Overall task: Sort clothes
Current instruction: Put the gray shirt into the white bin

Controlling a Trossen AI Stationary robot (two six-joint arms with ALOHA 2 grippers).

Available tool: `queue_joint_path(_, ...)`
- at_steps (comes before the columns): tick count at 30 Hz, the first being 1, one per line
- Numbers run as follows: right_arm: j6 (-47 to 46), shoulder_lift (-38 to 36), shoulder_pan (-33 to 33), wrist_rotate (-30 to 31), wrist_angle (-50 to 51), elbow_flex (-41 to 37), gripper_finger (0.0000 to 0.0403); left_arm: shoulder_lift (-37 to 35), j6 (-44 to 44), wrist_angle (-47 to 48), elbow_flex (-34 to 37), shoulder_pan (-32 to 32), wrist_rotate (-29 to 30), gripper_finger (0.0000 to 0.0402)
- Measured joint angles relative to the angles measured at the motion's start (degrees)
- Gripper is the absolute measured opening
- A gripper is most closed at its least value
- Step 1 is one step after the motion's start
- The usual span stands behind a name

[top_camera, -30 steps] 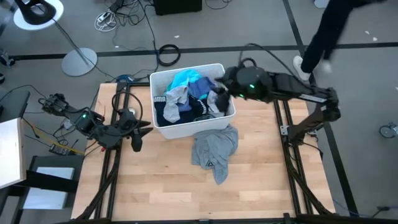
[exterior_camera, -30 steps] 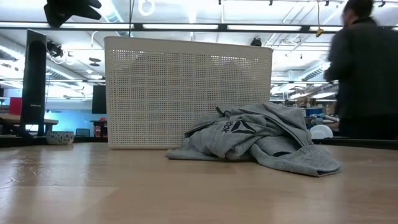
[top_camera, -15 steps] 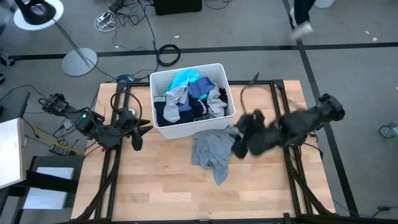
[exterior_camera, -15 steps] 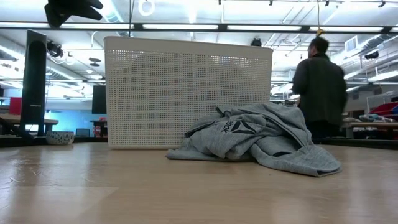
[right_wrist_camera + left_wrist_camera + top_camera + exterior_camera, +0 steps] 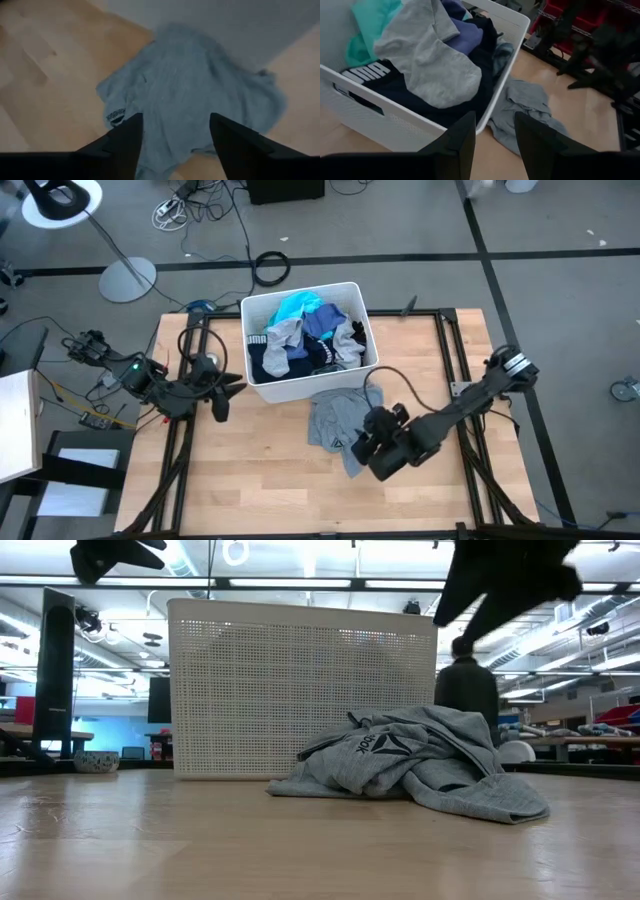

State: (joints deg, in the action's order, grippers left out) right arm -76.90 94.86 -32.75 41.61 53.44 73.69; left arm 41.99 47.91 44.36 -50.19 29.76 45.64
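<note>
A white bin at the table's far middle holds a heap of clothes: a turquoise tee, a grey piece and a navy piece with white lettering. A grey top lies crumpled on the table in front of the bin; it also shows in the low view. My right gripper is open and hovers above the grey top's near right part without touching it. My left gripper is open and empty at the table's left edge, facing the bin.
Bare wooden table lies in front of the grey top and to its left. The right arm shows dark at the top of the low view. A person stands in the room behind the table.
My right gripper has swung from over the bin's right side toward the table's near edge and down, and now hangs over the grey top on the table. The grey top and the bin have stayed where they were. A person has walked through the background.
</note>
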Motion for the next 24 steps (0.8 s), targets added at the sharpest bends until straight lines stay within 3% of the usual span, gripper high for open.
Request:
queue_joint_path(10, 12.9, 11.4, 4.5, -0.3, -15.7, -4.5, 0.033, 0.0, 4.0, 0.3, 0.0, 0.0, -2.8, 0.0142)
queue_joint_path(16, 10.1, 21.2, 8.0, -2.2, -28.0, -4.9, 0.0344, 0.0, 6.4, 0.2, 0.0, 0.0, -4.0, 0.0142)
queue_joint_path(20, 11.9, 24.4, 8.4, -2.6, -37.8, -4.8, 0.0277, 0.0, 6.8, -0.1, 0.0, 0.0, -4.5, 0.0142)
queue_joint_path(24, 12.5, 23.3, 8.3, -3.5, -38.0, -5.0, 0.0131, 0.0, 7.2, -0.3, 0.0, 0.0, -5.0, 0.0142)
